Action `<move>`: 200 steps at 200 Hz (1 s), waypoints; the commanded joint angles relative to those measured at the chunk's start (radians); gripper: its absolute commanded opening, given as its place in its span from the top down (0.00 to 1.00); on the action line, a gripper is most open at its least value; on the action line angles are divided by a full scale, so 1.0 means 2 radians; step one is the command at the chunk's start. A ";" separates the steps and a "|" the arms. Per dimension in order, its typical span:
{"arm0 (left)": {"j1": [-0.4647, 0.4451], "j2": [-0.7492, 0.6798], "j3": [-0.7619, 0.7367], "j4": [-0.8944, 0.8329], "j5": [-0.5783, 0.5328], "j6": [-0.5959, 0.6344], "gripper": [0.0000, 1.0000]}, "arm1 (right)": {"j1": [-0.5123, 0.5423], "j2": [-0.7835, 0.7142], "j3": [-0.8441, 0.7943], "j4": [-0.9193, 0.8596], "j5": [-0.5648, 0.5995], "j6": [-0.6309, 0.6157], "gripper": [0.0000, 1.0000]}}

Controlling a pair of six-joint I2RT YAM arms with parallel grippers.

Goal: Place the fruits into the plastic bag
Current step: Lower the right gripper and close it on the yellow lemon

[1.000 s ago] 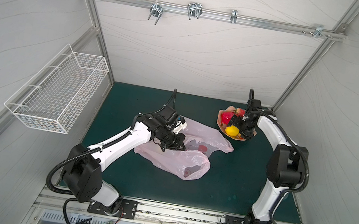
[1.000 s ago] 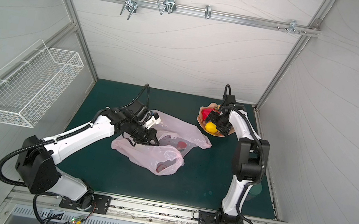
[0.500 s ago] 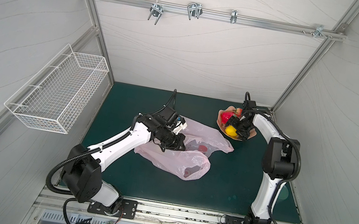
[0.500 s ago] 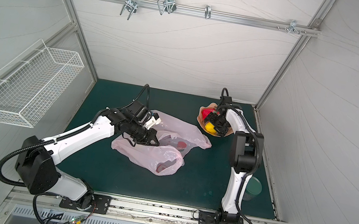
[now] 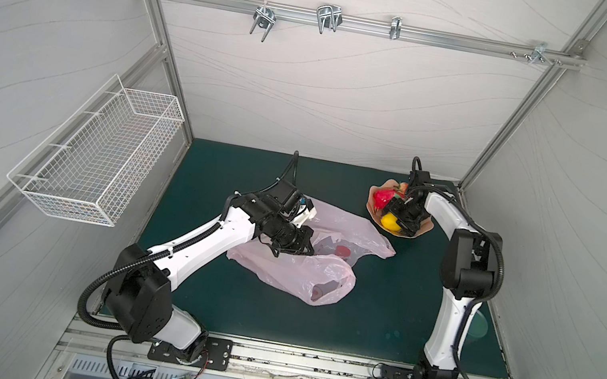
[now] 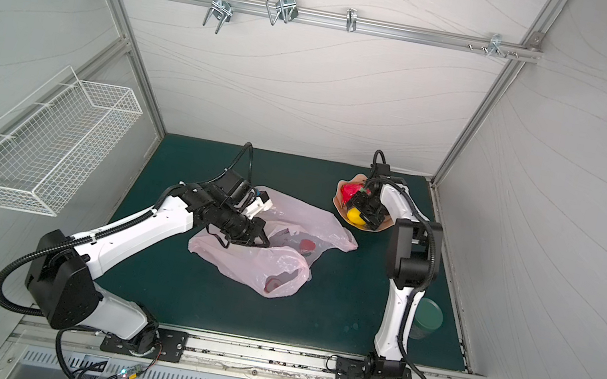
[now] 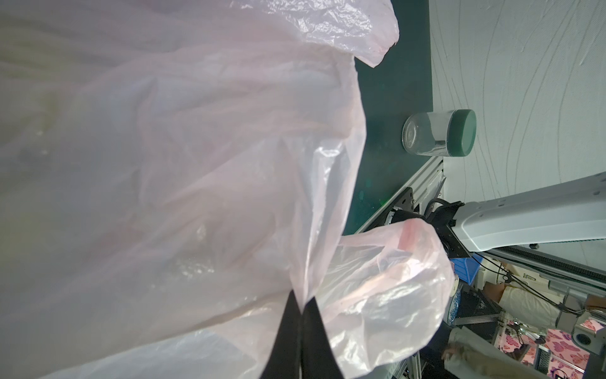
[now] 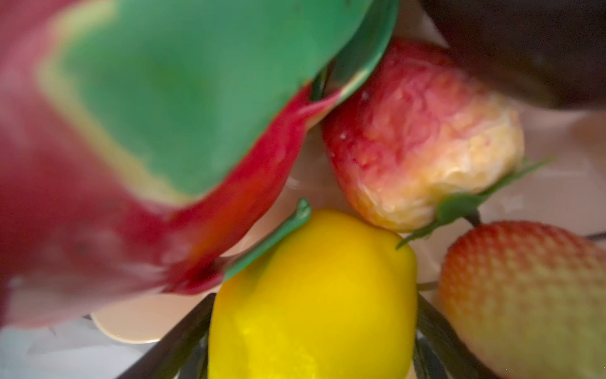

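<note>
right claw [image 8: 313, 328] over the plate [image 5: 423, 232]: my jaws stand astride the lemon [image 8: 311, 279], which lies straight ahead between them; whether they press it i cannot tell. my left claw [image 7: 301, 311] pinches the plastic bag [image 5: 323, 282] rim, well apart.

The plastic bag [image 5: 334, 221] is a pale, translucent pink, and a red fruit [image 5: 343, 251] shows through it as a darker patch. The plate [image 5: 423, 232] is peach. The lemon [image 8: 311, 295] is plain bright yellow. The dragon fruit [image 8: 82, 213] is deep red-pink with green tips edged in pale yellow. 2 strawberries [image 8: 423, 137] fade from red to creamy yellow, 1 of them finely dotted, both with green leaves. Another fruit [image 8: 524, 42] is dark brown. The mat [image 5: 376, 317] is dark green, the wire basket [image 5: 100, 159] a white grid, the walls [image 5: 332, 90] pale grey with thin wavy lines, and the jar [image 7: 426, 134] clear with a green lid.
</note>
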 commanded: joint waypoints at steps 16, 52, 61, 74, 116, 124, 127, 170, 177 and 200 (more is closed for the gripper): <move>0.001 -0.013 0.001 0.008 0.005 0.011 1.00 | -0.001 0.011 -0.006 -0.012 0.007 0.000 0.19; 0.001 -0.013 0.001 0.006 0.005 0.014 1.00 | -0.002 0.008 -0.009 -0.012 0.008 -0.002 0.25; 0.001 -0.013 0.001 0.006 0.005 0.014 1.00 | -0.002 0.006 -0.010 -0.012 0.010 -0.002 0.27; 0.001 -0.013 0.001 0.006 0.005 0.014 1.00 | -0.002 0.003 -0.011 -0.012 0.015 -0.005 0.29; 0.002 -0.012 0.001 0.006 0.005 0.015 1.00 | -0.002 -0.013 -0.024 -0.009 0.017 -0.012 0.37; 0.002 -0.011 0.001 0.006 0.005 0.015 1.00 | -0.003 -0.016 -0.025 -0.009 0.017 -0.014 0.39; 0.001 -0.011 0.001 0.006 0.005 0.015 1.00 | -0.002 -0.018 -0.026 -0.009 0.016 -0.015 0.39; 0.001 -0.010 0.002 0.006 0.005 0.015 1.00 | -0.002 -0.049 -0.039 -0.003 0.020 -0.021 0.50; 0.001 -0.009 0.002 0.006 0.005 0.015 1.00 | -0.002 -0.055 -0.041 -0.002 0.019 -0.023 0.51; 0.002 -0.008 0.003 0.006 0.006 0.014 1.00 | -0.002 -0.070 -0.048 0.000 0.018 -0.025 0.51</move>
